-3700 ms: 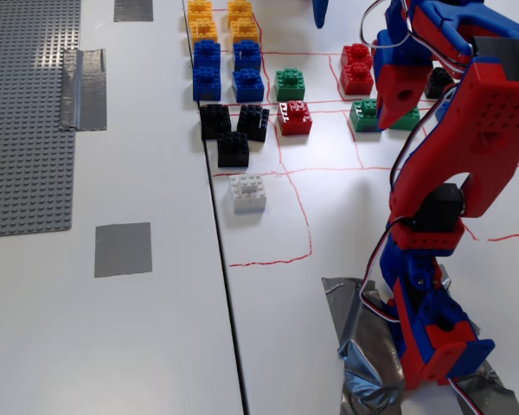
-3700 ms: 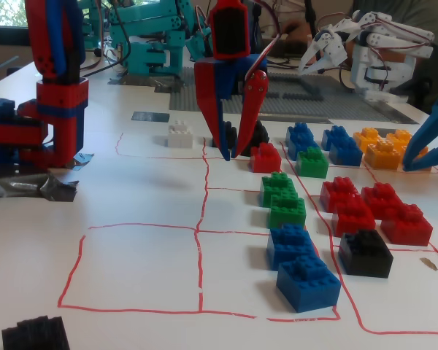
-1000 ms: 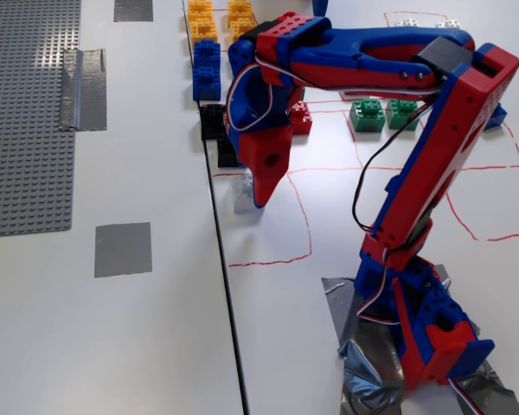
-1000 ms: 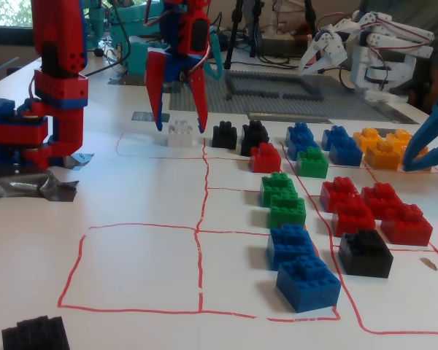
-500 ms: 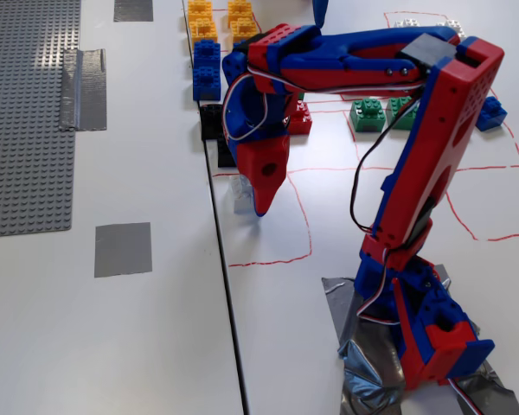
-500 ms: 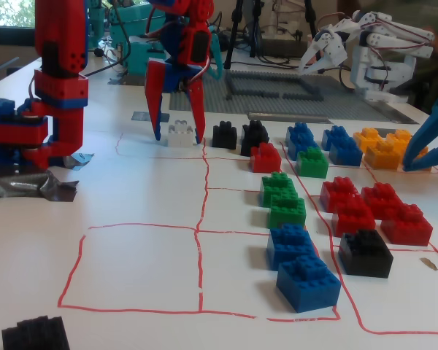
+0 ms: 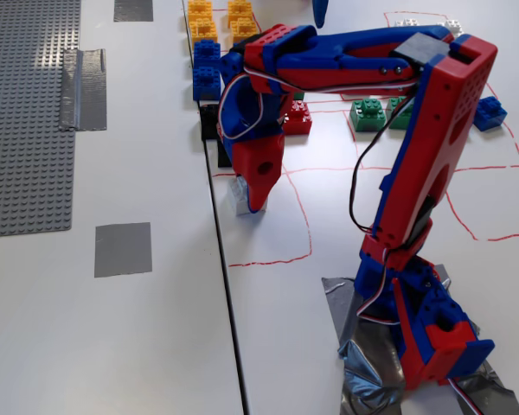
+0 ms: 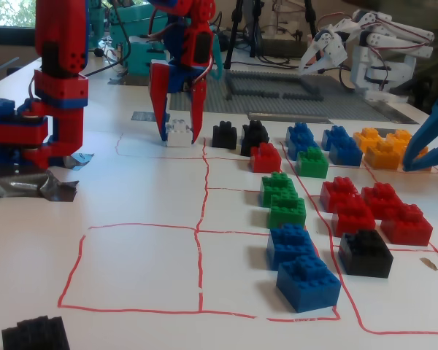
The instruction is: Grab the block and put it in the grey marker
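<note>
The white studded block rests on the table at a corner of the red-lined squares; in a fixed view the gripper half hides it. My red and blue gripper points straight down over it, one finger on each side, with the jaws against the block's sides. It also shows in a fixed view. The grey marker, a flat dark square, lies on the white table left of the block, across the table seam, with nothing on it.
A grey studded baseplate and a duct-tape strip lie at the left. Black bricks stand right beside the gripper, with red, green, blue and orange bricks further right. A blue claw enters at the right edge.
</note>
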### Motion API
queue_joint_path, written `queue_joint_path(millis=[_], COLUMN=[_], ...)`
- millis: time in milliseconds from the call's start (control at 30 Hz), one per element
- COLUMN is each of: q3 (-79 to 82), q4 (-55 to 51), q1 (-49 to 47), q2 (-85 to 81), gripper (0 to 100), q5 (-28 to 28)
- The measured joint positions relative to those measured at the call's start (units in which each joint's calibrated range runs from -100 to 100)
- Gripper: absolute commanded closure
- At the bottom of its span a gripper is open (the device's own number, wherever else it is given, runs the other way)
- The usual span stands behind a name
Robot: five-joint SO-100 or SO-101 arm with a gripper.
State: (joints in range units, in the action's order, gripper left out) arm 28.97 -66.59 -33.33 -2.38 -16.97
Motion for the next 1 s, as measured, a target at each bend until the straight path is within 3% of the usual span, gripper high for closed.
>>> queue_joint_path(millis=[367,700,1000], q3=[-14.6,-25.2,-29.5], q4=[-8.1,-12.1,-12.1], q1=[-1.7,-11.1,-19.2], q2=[0.2,0.2,6.5], gripper=[100,100,100], q5=[4.9,9.4,17.6])
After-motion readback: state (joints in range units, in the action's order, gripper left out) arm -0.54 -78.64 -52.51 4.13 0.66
